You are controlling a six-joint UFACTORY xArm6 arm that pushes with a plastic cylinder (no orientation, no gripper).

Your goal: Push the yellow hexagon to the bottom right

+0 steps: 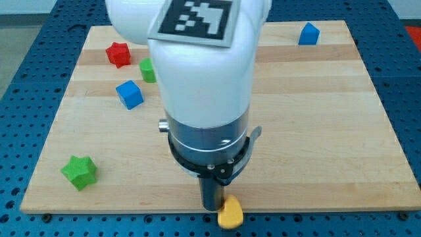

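Observation:
The yellow hexagon (230, 213) lies at the board's bottom edge, a little right of centre, partly hanging over the edge. The dark rod comes down from the white arm just left of it. My tip (211, 208) touches or nearly touches the hexagon's left side. The arm's white body hides the middle of the board.
A red star block (118, 54), a green block (147, 70) partly hidden by the arm, and a blue cube (129, 94) lie at the upper left. A green star (79, 172) lies at the lower left. A blue triangle (308, 33) sits at the top right. The wooden board (329, 131) rests on a blue perforated table.

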